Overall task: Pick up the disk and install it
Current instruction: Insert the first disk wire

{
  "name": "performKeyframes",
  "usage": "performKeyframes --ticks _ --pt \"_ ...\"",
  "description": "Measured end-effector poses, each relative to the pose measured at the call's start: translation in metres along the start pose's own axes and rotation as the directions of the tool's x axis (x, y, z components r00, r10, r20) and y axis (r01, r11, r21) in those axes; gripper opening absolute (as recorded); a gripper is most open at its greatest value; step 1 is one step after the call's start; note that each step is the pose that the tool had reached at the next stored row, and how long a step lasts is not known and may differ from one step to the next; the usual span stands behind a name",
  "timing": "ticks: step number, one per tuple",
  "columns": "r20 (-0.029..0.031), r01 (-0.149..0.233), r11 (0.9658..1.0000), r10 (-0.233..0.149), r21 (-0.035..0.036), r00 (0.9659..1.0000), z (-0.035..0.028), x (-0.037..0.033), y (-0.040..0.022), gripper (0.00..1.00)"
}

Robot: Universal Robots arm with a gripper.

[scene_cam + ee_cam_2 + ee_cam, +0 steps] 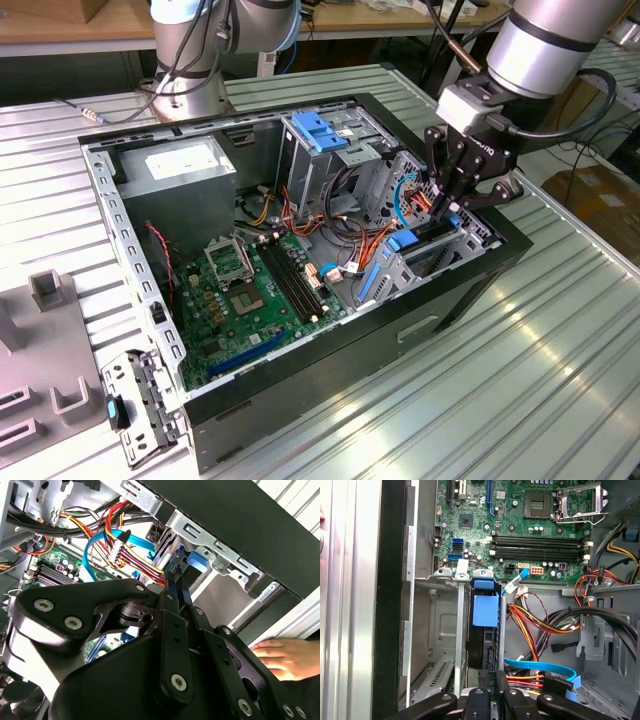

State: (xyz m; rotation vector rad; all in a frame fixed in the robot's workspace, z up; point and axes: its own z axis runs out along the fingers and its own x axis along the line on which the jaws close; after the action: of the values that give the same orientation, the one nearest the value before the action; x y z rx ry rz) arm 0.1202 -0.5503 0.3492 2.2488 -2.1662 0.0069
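The disk, a dark body with a blue plastic frame, stands on edge inside the metal drive bay at the front of the open computer case. In the exterior view its blue end shows low in the bay at the case's right. My gripper reaches down into the bay from above. Its black fingers sit close together on the disk's near edge. The second wrist view shows the thin fingertips closed on the blue frame.
Red, yellow and blue cables crowd the space beside the bay. The motherboard, grey power supply and blue-topped cage fill the case. A person's hand rests outside the case wall. Another arm's base stands behind.
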Motion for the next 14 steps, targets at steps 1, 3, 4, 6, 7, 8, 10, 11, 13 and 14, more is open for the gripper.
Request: performKeyframes --ticks 1,3,4,6,7,8,10,11,13,14 --pt "-0.0001 -0.001 1.0 0.001 -0.0001 1.0 -0.0001 0.0 0.0 0.16" --pt "-0.0003 -0.002 1.0 0.002 0.0 1.0 -0.0002 0.0 0.0 0.16" --pt "-0.0003 -0.002 1.0 0.002 -0.0001 1.0 -0.0002 0.0 0.0 0.16" --pt "-0.0002 -0.012 0.9999 0.012 -0.0002 0.9999 -0.0002 0.0 0.0 0.16" --pt "-0.0002 -0.017 0.9998 0.017 -0.0003 0.9998 -0.0002 0.0 0.0 0.16" --pt "-0.0002 -0.02 0.9998 0.02 -0.0004 0.9998 -0.0002 0.0 0.0 0.16" --pt "-0.0001 -0.02 0.9998 0.02 -0.0004 0.9998 0.0002 0.0002 0.0 0.16" --pt "0.0 -0.02 0.9998 0.02 -0.0003 0.9998 0.0005 0.0004 0.0 0.16" --pt "-0.0002 -0.023 0.9997 0.023 -0.0004 0.9997 0.0014 0.0005 0.0 0.16" --pt "-0.0002 -0.024 0.9997 0.024 -0.0005 0.9997 0.0019 0.0006 0.0 0.16"
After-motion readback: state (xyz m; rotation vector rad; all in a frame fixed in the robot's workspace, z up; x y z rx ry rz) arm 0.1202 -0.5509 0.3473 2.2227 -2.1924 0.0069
